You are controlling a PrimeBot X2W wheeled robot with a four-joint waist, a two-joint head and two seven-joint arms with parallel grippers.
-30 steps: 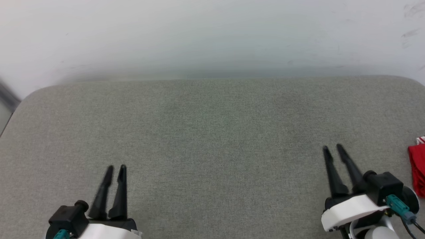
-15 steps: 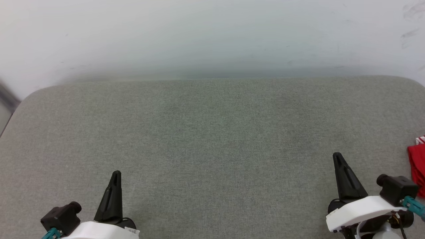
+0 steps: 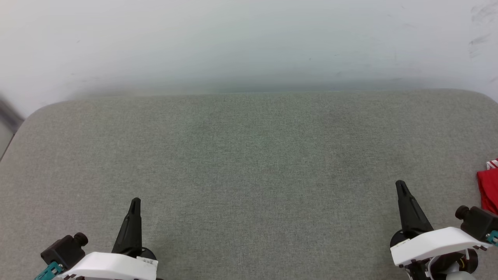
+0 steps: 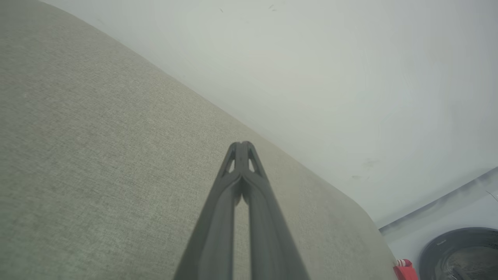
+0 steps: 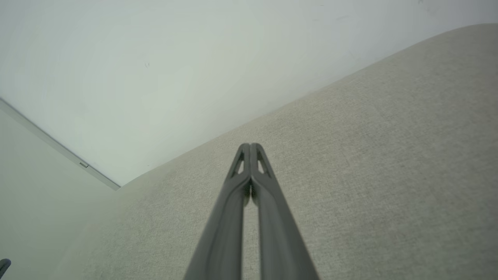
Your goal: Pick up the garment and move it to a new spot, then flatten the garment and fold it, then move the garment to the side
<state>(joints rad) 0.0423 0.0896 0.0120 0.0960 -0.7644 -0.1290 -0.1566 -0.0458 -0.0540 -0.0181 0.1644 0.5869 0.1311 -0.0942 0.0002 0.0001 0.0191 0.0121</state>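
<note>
Table (image 3: 249, 163): one, covered in grey-green woven fabric, with rounded far corners, standing against one plain white wall (image 3: 249, 39).

Garment (image 3: 488, 190): one red fabric garment with a strip of red-and-white striped trim at its upper end. It lies on the table at the far right of the head view, where the picture's edge cuts it off, so its full shape and its lettering cannot be read. In the left wrist view a small red part of the garment (image 4: 404, 270) shows at the table's far corner.

Grippers: two, each with two long dark fingers.

Left gripper (image 3: 135, 201): sits low over the near left part of the table, fingers pointing toward the wall. Its own wrist view shows the left gripper (image 4: 242, 144) with the jaws pressed together at the tips, closed on themselves.

Right gripper (image 3: 400, 183): sits over the near right part of the table, near the garment, with its fingers apart from the cloth. Its wrist view shows the right gripper (image 5: 251, 146) with the jaws likewise tip against tip, gripping no cloth.

Other: one dark round object (image 4: 463, 252) sits beyond the table in the left wrist view; its kind cannot be told.
</note>
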